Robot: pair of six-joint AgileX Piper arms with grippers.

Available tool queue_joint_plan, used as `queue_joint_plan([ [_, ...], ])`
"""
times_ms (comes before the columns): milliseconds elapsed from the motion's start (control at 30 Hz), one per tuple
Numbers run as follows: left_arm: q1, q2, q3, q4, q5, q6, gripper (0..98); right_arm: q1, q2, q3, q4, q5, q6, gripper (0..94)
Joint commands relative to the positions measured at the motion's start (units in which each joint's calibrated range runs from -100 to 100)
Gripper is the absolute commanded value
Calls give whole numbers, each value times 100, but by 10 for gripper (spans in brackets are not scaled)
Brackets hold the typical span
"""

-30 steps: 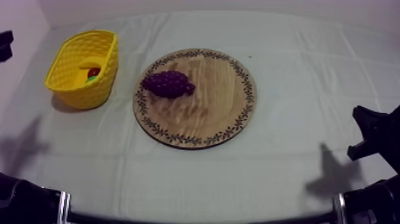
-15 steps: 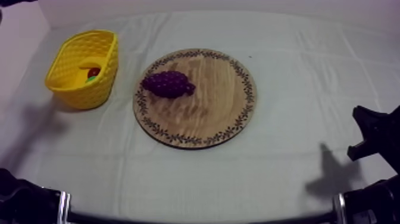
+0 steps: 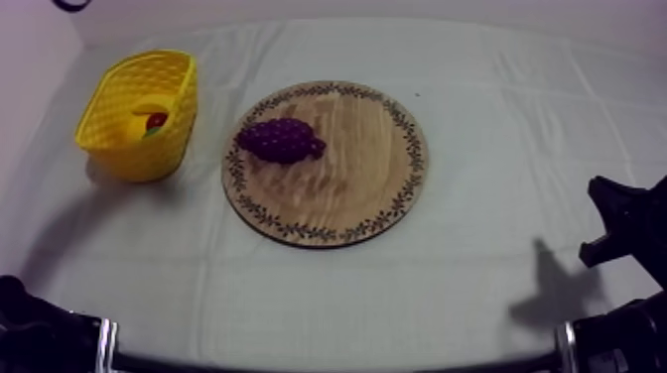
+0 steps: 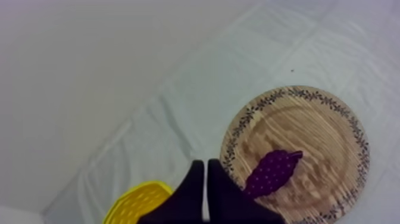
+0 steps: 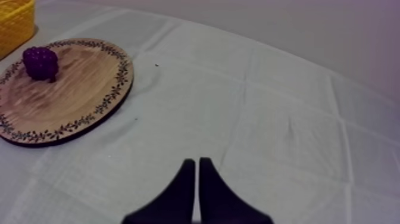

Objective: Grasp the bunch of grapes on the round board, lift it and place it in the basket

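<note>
- Grapes: the dark purple toy bunch of grapes point(image 3: 281, 140) lies on the round wooden board point(image 3: 342, 203) with a patterned rim, close to the rim at about ten o'clock.
- The yellow lattice-walled basket point(image 3: 109, 119) stands on the grey-white cloth point(image 3: 476, 89). It is at about nine o'clock from the board, near it but apart.
- A small red fruit point(image 3: 156, 120) sits inside the basket beside something yellow.
- The left fingers point(image 4: 193, 187) lie pressed together in a narrow wedge, holding nothing, high above the cloth between basket and board.
- The right fingers point(image 5: 186, 182) are likewise closed to a narrow wedge, empty, over bare cloth at about four o'clock from the board, well apart.
</note>
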Motion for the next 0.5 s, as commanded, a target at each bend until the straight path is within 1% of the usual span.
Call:
queue_joint_plan([
  [0,43,533,-361,-23,166,-39,0,2,-1,-3,1,0,3,4],
  [133,121,1165,-942,-88,483,-80,0,2,-1,-3,1,0,3,4],
  [233,156,1576,-1308,-108,760,-194,0,2,-1,-3,1,0,3,4],
  [467,297,2181,-1573,-287,1235,-381,0,2,-1,-3,1,0,3,4],
])
